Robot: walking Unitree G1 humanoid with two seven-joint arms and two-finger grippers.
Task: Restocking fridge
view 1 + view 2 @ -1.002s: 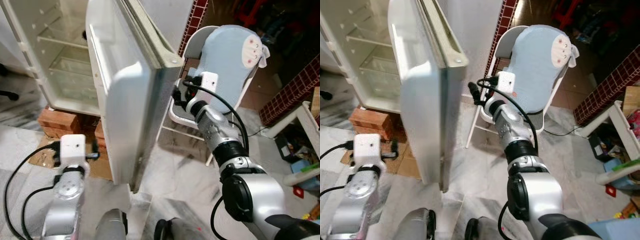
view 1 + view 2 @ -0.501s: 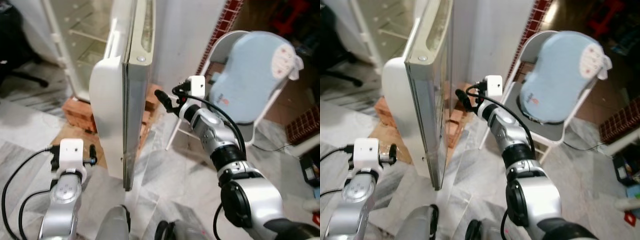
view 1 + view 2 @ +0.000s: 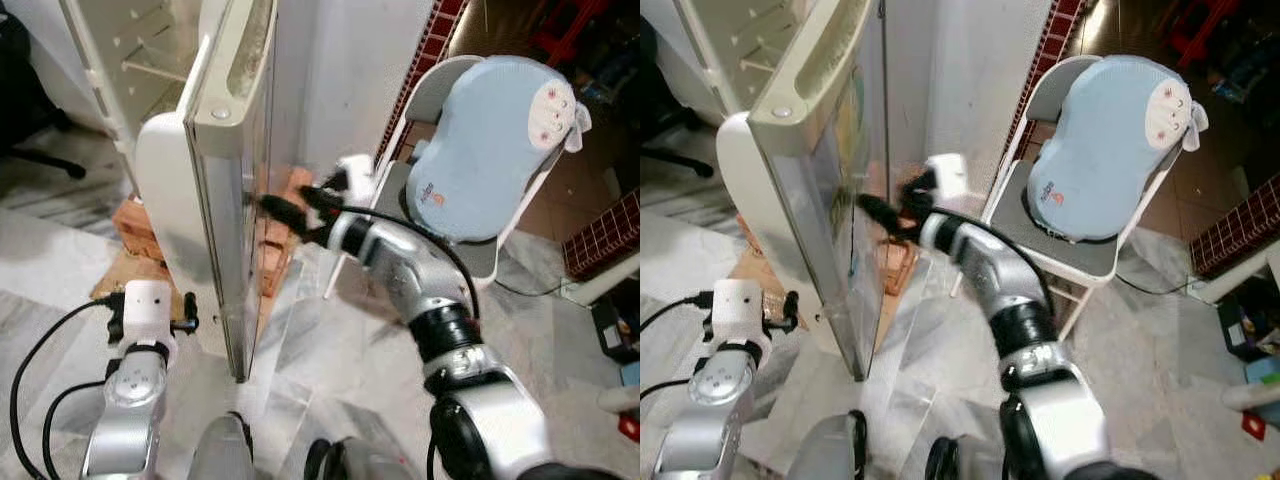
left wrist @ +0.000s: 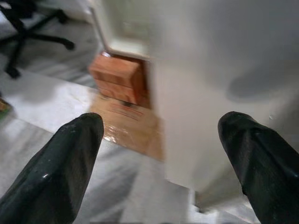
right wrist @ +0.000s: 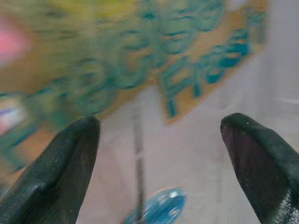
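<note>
The white fridge door (image 3: 222, 200) stands open and I see it edge-on; the fridge's inside with its bare shelves (image 3: 150, 55) is at the upper left. My right gripper (image 3: 280, 210) reaches across to the door's outer face, open, its fingers (image 5: 70, 172) close to a sticker with blue-green lettering (image 5: 140, 70); whether they touch the door I cannot tell. My left gripper (image 3: 187, 322) hangs low beside the door's bottom corner, open and holding nothing, with the door's white side (image 4: 210, 93) in front of it.
A white folding chair with a light blue cushion (image 3: 500, 140) stands to the right of the fridge. Red bricks (image 4: 117, 81) prop the fridge up over a sheet of cardboard (image 4: 131, 126). An office chair's base (image 4: 32, 37) is at the far left. The floor is grey marble.
The door has swung, so it now shows edge-on. My right gripper has moved left, from near the chair to the door's outer face. The left gripper stays low.
</note>
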